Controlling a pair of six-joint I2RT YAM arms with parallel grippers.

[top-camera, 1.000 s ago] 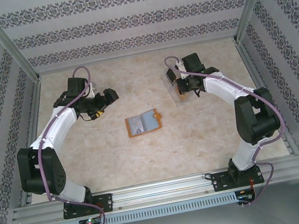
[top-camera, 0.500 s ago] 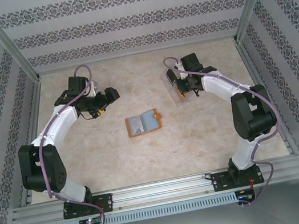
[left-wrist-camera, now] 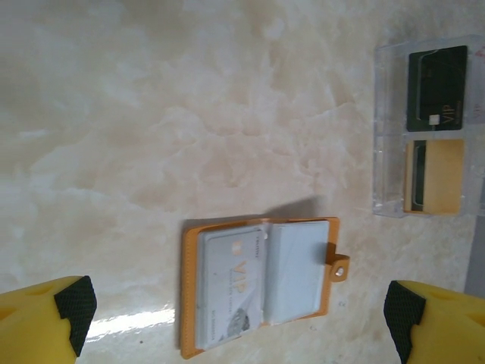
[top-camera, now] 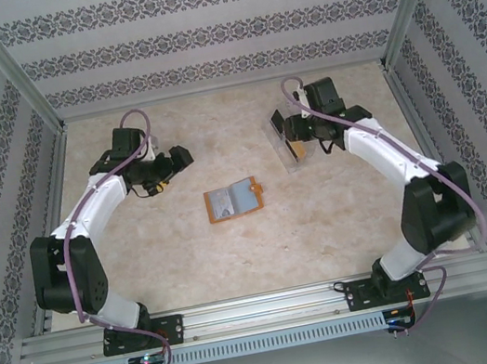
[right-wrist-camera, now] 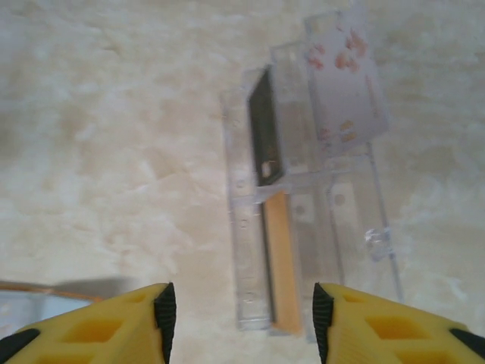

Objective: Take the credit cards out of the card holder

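left gripper (top-camera: 173, 168) spread wide, empty, far left, bare table (top-camera: 191, 257) round the open card holder (top-camera: 232, 201) at centre, long axis left-right, tab (left-wrist-camera: 339, 265) pointing right, white card (left-wrist-camera: 227, 280) in its left half, dark card (left-wrist-camera: 436, 87) and orange card (left-wrist-camera: 433, 176) in clear tray (top-camera: 294, 156) far right, right gripper (right-wrist-camera: 239, 311) parted, empty, above it

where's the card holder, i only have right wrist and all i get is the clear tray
observer: the card holder lies open in the middle of the table, apart from the tray and to its left.
operator: any card in it
observer: yes, the left wrist view shows a white card in one of its pockets.
operator: left arm holding anything
observer: no, the left fingers stand wide apart with nothing gripped.
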